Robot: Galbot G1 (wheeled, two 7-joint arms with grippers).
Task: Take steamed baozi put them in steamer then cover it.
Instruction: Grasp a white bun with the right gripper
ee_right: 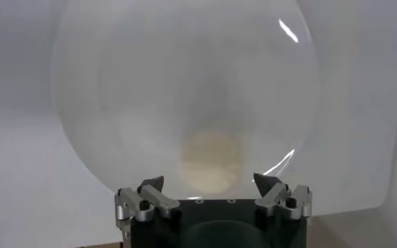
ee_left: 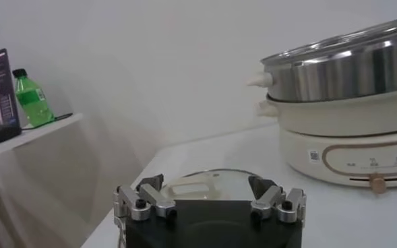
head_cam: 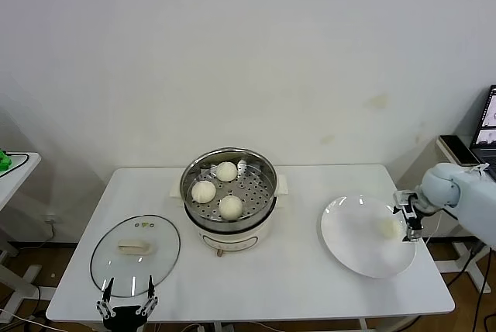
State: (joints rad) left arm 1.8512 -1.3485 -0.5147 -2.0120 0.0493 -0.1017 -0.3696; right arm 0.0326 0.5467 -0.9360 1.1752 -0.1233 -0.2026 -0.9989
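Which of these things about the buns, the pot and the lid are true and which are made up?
1. Three baozi sit inside the steamer. True.
2. The glass lid covers the steamer. False: it lies flat on the table, on the robot's left of the steamer.
3. One baozi is on the white plate. True.
4. The right gripper is squeezing that baozi. False: its jaws are open and it hovers at the plate's right edge, just beside the bun.
5. The left gripper is open near the lid's front edge. True.
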